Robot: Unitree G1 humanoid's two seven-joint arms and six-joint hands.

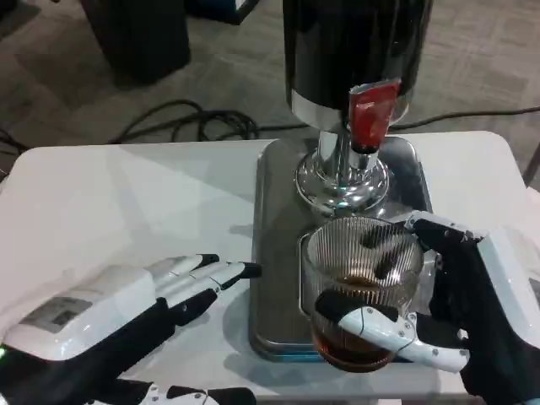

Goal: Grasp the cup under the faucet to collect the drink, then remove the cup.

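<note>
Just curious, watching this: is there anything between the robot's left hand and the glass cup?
In the head view, between the left hand and the cup lies the left part of the metal tray.

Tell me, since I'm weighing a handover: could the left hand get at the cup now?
Probably yes. The left hand is held open above the table left of the tray, with nothing between it and the cup, though the right hand already grips that.

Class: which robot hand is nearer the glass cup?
Right. The right robot hand grips the glass cup; the left robot hand is held above the table, left of the tray.
</note>
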